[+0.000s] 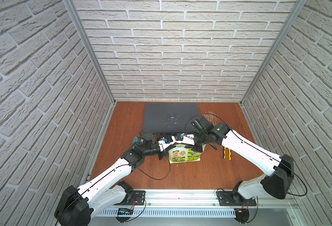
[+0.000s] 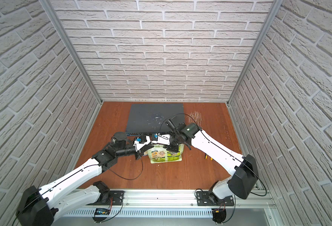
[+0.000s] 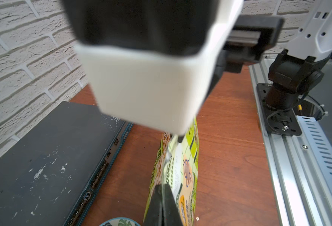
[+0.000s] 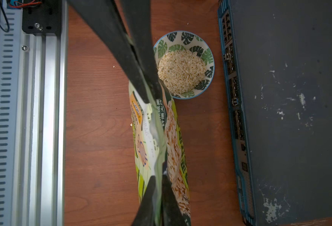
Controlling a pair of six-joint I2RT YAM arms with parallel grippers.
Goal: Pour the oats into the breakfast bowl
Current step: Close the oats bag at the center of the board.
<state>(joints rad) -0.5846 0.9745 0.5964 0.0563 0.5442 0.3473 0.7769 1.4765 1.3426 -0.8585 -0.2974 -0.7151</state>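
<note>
The light-green oats pouch [image 1: 182, 155] [image 2: 164, 155] stands upright on the wooden table, mouth up. My left gripper [image 3: 161, 185] is shut on one end of its top edge. My right gripper [image 4: 158, 177] is shut near the middle of that edge. In the right wrist view the left gripper [image 4: 151, 95] pinches the pouch [image 4: 153, 137] right next to the breakfast bowl [image 4: 208, 56]. The bowl stands beside the pouch and holds a heap of beige oats [image 4: 180, 70]. In a top view only a sliver of the bowl [image 1: 135, 140] shows under the left gripper.
A flat dark network switch [image 1: 171, 117] [image 4: 288, 117] lies behind the bowl and pouch. Yellow-handled pliers [image 1: 226, 153] lie to the right of the pouch. A few loose flakes [image 4: 131, 124] dot the wood. The aluminium rail [image 1: 180, 195] runs along the front edge.
</note>
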